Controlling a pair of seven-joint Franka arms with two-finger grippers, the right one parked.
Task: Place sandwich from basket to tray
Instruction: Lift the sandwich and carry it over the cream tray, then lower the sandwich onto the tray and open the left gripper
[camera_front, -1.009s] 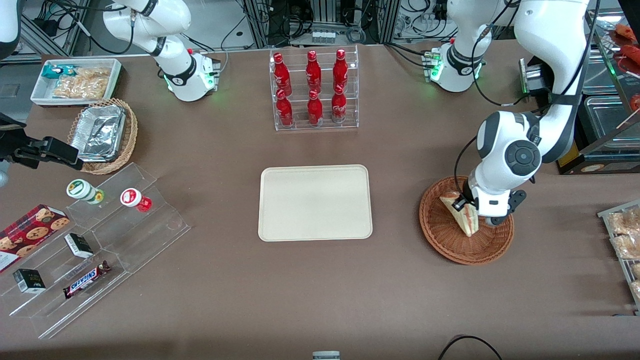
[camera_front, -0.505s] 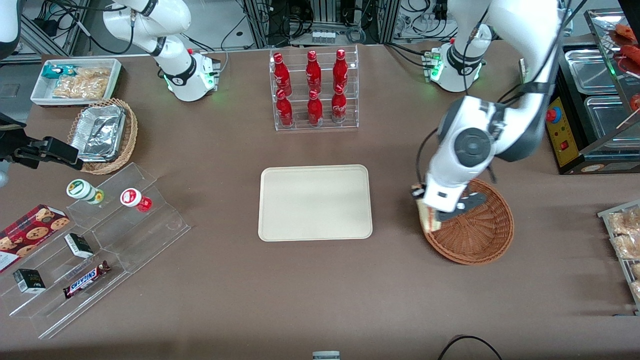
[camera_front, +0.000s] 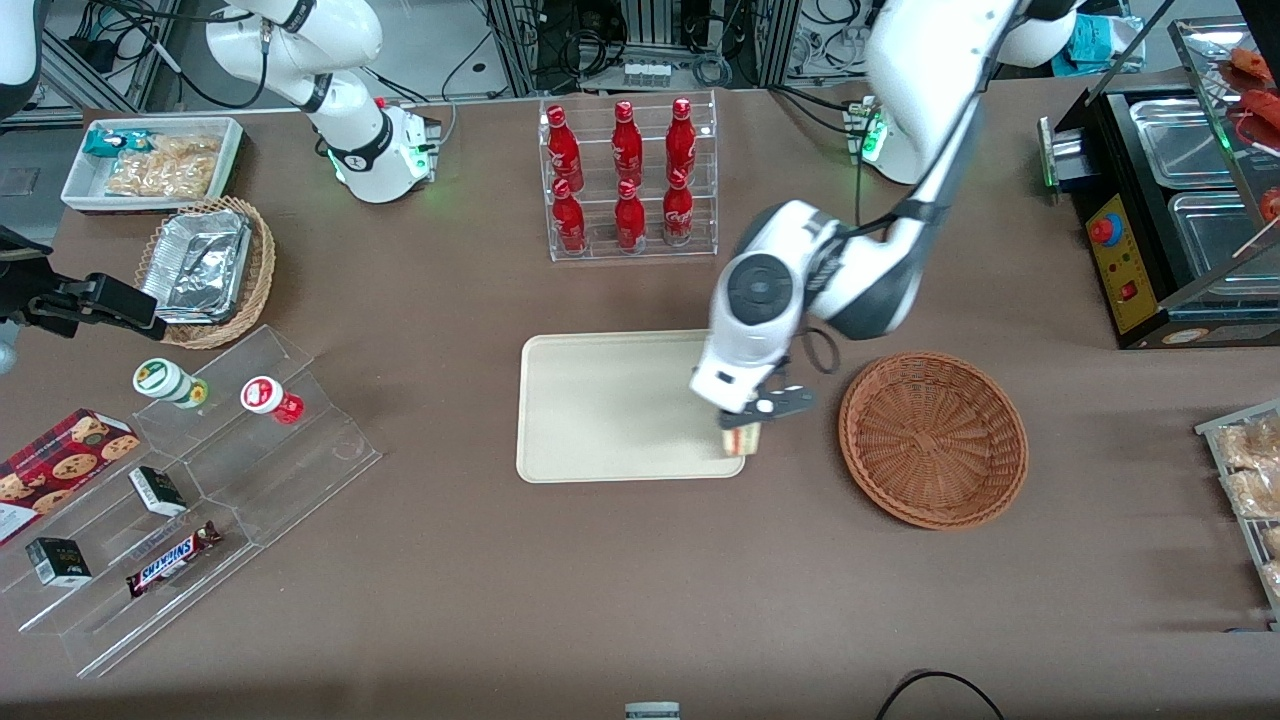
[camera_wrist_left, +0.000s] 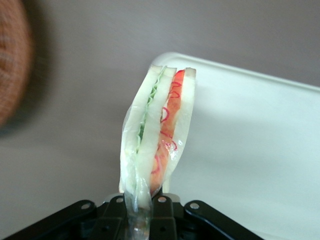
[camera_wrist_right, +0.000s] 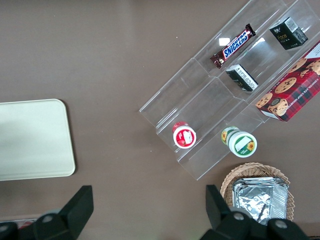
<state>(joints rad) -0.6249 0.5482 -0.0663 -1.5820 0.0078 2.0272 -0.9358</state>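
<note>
My left gripper (camera_front: 742, 425) is shut on the sandwich (camera_front: 741, 439), a wrapped white-bread wedge with red and green filling. It hangs in the air above the corner of the cream tray (camera_front: 600, 400) that is nearest the basket and nearer the front camera. In the left wrist view the sandwich (camera_wrist_left: 159, 135) stands up from the gripper (camera_wrist_left: 145, 202), with the tray (camera_wrist_left: 250, 150) below it. The reddish-brown wicker basket (camera_front: 933, 438) stands beside the tray toward the working arm's end, with nothing in it.
A clear rack of red bottles (camera_front: 628, 180) stands farther from the front camera than the tray. A clear stepped shelf with snacks (camera_front: 190, 480), a tan basket of foil trays (camera_front: 205, 270) and a white bin (camera_front: 150, 165) lie toward the parked arm's end.
The gripper has lifted the sandwich out of the basket and carried it sideways to above the tray's near corner. The basket now holds nothing.
</note>
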